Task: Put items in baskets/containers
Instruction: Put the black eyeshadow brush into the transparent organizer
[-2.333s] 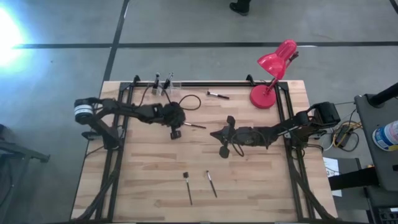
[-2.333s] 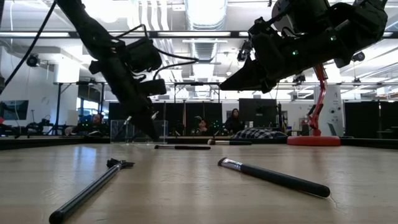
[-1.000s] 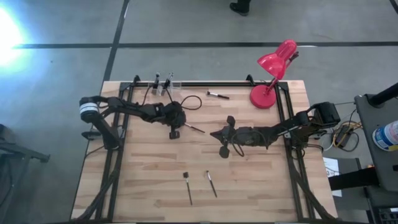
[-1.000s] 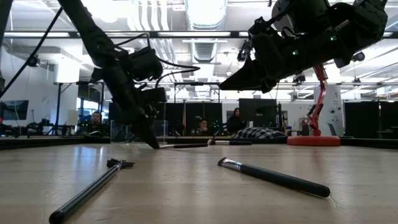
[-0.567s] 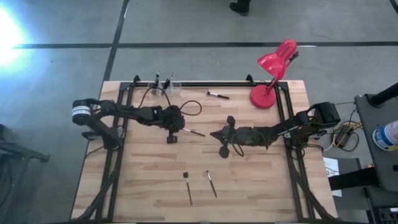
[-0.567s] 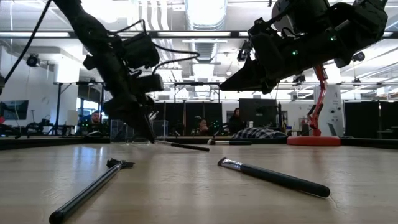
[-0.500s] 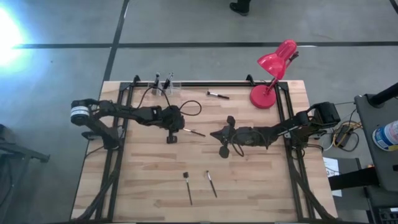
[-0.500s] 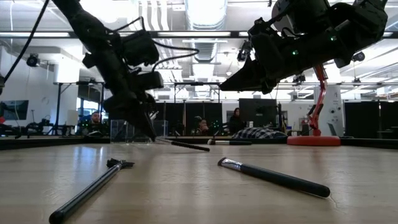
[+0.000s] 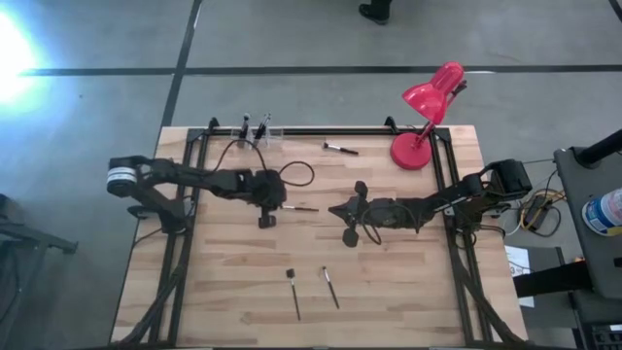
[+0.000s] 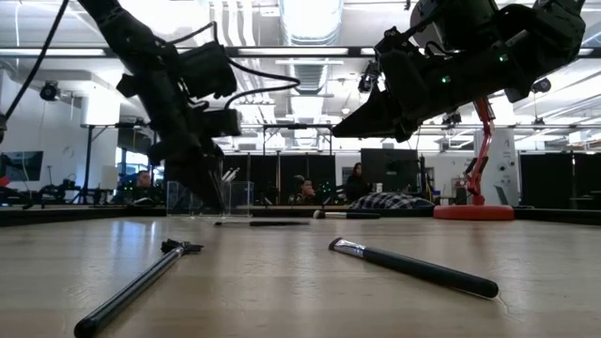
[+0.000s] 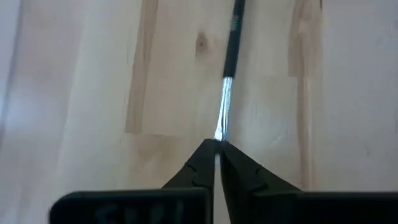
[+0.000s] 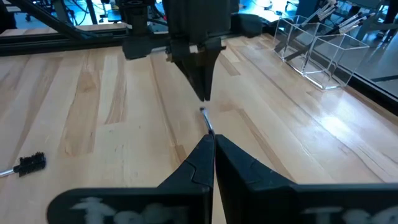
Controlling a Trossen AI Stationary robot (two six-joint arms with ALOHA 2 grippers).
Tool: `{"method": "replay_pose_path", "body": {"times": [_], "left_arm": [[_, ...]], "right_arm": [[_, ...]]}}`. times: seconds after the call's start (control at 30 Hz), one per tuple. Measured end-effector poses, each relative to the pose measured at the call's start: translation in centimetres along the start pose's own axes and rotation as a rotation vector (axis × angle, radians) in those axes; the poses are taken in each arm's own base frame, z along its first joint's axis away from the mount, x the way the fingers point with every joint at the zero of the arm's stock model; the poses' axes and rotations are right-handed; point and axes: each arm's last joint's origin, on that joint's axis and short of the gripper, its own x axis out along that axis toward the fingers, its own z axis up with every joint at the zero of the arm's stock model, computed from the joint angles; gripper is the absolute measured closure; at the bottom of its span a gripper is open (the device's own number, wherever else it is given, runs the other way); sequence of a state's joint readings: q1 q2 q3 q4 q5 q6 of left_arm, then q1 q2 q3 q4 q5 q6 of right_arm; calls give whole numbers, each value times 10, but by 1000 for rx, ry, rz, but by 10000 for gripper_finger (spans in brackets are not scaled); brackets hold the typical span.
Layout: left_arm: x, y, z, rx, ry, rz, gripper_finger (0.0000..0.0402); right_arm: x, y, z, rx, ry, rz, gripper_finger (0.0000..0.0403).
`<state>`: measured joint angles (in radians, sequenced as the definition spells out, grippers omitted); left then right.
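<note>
A thin dark brush with a silver ferrule (image 9: 301, 208) lies flat on the wood in mid-table (image 10: 258, 222). My left gripper (image 9: 280, 205) is shut and points down just above the brush's pale end (image 12: 203, 111), with no wood showing between them. In the left wrist view the ferrule (image 11: 224, 102) runs away from the shut tips (image 11: 216, 146). My right gripper (image 9: 340, 208) is shut and hovers to the brush's right. The clear containers (image 9: 259, 132) stand at the far edge with several brushes upright in them.
Two brushes lie near the table's near edge (image 9: 293, 292) (image 9: 330, 288), large in the low view (image 10: 136, 286) (image 10: 413, 268). Another lies at the far side (image 9: 340, 149). A red desk lamp (image 9: 424, 105) stands at the far right corner. A cable loop (image 9: 297, 171) hangs off my left arm.
My left gripper has shifted a little toward the table's left and near edges. Half a second ago the brush was tilted, with the end at the fingers raised. That end has come down, and the brush has turned to lie flat, pointing left to right.
</note>
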<state>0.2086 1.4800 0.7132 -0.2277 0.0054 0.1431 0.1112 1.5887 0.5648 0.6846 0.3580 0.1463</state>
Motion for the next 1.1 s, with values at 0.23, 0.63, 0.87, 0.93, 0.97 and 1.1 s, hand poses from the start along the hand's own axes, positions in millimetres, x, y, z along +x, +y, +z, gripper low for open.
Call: {"method": "replay_pose_path", "body": {"times": [0.23,0.63,0.87,0.93,0.97,1.1], "left_arm": [[7,0,-1,-20,13,4,340],[18,-4,-6,-44,54,-88,330],[25,-4,-7,-13,70,-83,331],[25,-4,-7,2,71,-72,338],[25,-3,-7,9,71,-69,345],[25,-4,-7,41,68,-54,392]], "right_arm": [[0,0,0,0,0,0,394],[0,0,0,0,0,0,394],[0,0,0,0,0,0,394],[0,0,0,0,0,0,394],[0,0,0,0,0,0,394],[0,0,0,0,0,-1,394]]}}
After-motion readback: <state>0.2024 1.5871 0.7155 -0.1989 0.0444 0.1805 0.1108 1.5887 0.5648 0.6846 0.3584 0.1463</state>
